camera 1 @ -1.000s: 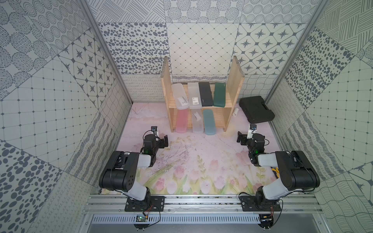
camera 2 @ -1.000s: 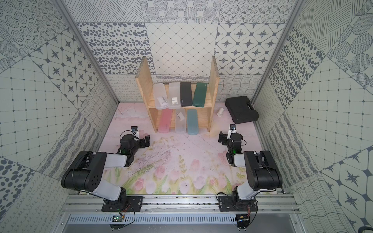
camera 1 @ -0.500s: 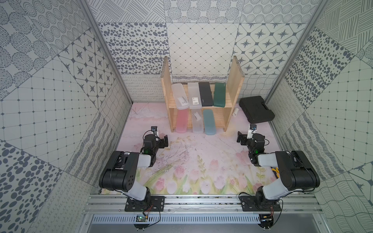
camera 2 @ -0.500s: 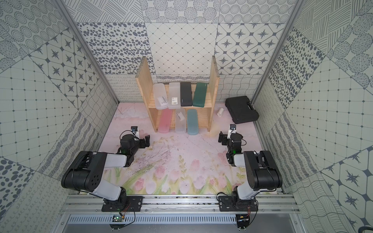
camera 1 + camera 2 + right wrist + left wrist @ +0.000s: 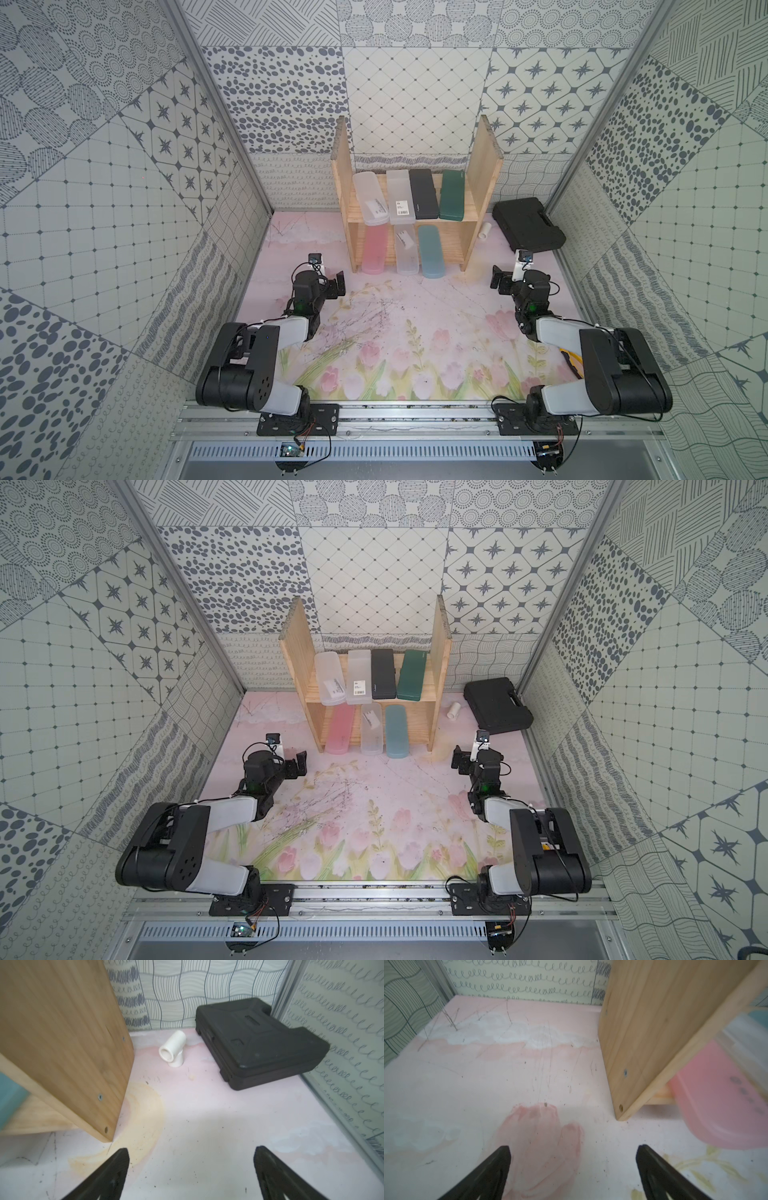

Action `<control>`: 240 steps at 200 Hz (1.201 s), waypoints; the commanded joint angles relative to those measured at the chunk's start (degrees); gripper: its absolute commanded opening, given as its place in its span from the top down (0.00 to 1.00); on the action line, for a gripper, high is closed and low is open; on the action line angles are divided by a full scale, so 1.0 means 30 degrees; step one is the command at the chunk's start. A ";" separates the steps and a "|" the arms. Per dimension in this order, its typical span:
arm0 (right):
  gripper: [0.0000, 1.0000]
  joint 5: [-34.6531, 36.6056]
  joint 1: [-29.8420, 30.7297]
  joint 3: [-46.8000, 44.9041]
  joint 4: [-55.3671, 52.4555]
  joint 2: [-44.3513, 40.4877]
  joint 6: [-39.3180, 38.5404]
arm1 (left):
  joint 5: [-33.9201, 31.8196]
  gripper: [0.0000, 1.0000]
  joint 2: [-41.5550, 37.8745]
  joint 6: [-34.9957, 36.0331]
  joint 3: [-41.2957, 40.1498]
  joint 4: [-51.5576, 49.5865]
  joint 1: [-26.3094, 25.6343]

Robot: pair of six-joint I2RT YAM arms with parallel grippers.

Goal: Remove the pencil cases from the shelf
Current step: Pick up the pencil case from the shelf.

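Black left fingers [image 5: 492, 1172] stood spread wide and empty, low over the counter [image 5: 395, 332], just off the front left corner of the shelf [image 5: 341, 187]. All seven pencil cases lay on that shelf, none yet removed.

On its upper board, reading from its left panel, I saw:
- the first clear case [image 5: 370, 199], skewed and poking past the front edge
- the second clear case [image 5: 400, 195]
- the black case [image 5: 424, 193]
- the dark green case [image 5: 453, 195], beside the right panel

On its lower board lay the pink case [image 5: 374, 249], the third clear case [image 5: 406, 249] and the light blue case [image 5: 430, 251]. All three overhung the shelf's front edge towards my arms.

I judged them light, hollow and stiff, with smooth plastic skins that could slip in a loose pinch. Each looked slim enough to span across its short width. I would have taken one by its overhanging front end, pressing on the two long sides, and drawn it straight out along the board. The pink case lay nearest my left arm. A hard squeeze might have bowed a lid, so I favoured moderate pressure.

The right fingers [image 5: 108, 1176] were likewise parted and held nothing, off the shelf's front right corner. Right of the shelf sat a white pipe fitting [image 5: 485, 230] and a black toolbox [image 5: 528, 224], neither of them mine to move.
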 commanded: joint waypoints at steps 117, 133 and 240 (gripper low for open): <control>0.02 -0.8644 0.0248 0.3665 -1.4355 -0.7461 0.7430 | 0.5415 0.01 -0.7373 -0.8948 0.2261 -1.2236 -0.0879; 0.02 -0.8714 0.0650 0.3583 -1.4723 -0.7282 0.7513 | 0.3044 0.01 -0.7717 -0.8300 0.2658 -1.3522 -0.2798; 0.02 -0.4533 0.3869 0.2850 -1.4482 -0.8257 0.6199 | -0.6791 0.01 -0.0698 -0.5611 0.7819 -1.5238 -0.9610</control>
